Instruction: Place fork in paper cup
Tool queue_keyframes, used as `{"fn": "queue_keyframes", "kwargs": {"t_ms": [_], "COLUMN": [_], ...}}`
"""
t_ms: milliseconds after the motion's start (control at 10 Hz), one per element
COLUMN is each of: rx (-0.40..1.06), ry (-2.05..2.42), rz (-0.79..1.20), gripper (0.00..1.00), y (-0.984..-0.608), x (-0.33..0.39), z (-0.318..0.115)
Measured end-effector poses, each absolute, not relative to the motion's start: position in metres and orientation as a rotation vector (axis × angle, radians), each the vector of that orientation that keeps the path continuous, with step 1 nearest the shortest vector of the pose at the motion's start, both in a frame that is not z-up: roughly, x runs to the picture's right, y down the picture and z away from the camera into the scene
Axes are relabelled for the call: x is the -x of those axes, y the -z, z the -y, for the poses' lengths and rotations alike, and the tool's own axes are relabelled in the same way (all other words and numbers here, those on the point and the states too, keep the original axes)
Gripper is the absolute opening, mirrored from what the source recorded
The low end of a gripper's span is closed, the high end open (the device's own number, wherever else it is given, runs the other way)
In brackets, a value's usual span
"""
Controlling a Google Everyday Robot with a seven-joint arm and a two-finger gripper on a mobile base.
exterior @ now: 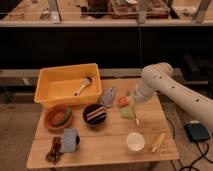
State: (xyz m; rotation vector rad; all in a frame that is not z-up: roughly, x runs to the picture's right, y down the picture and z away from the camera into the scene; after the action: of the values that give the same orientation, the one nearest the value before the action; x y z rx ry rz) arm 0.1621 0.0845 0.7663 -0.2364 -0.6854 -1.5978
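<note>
Plainly, fork (135, 116) hangs from clamped tool (132, 105), near paper cup (135, 141).

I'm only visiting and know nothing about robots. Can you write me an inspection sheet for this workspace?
Surface: wooden table, crowded.
Job's things: fork hanging from the gripper above the table; paper cup upright near the front edge, apart from it.
Clutter: yellow bin holding a utensil; reddish-brown bowl; black bowl; yellow stick.
Grippers: gripper shut on the fork, behind the cup.
Cables: black cable and dark box on the floor beside the table.
Surroundings: dark shelving behind the table.
</note>
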Motion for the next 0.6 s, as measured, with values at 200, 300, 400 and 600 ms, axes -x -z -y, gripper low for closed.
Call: {"fn": "queue_keyframes", "kwargs": {"t_ms": [200,300,400,600], "rx": [0.237,0.243,0.249,0.254], "ry": [1.615,1.635,1.651,1.643], "rz": [0.695,0.700,0.706,0.728], "gripper": [0.12,0.12,0.12,0.12], "y": [-0.740,-0.728,-0.717,-0.694], "x": [-0.169,-0.165,-0.162,-0.162], "z": [-0.098,-0.107,-0.117,-0.137]}}
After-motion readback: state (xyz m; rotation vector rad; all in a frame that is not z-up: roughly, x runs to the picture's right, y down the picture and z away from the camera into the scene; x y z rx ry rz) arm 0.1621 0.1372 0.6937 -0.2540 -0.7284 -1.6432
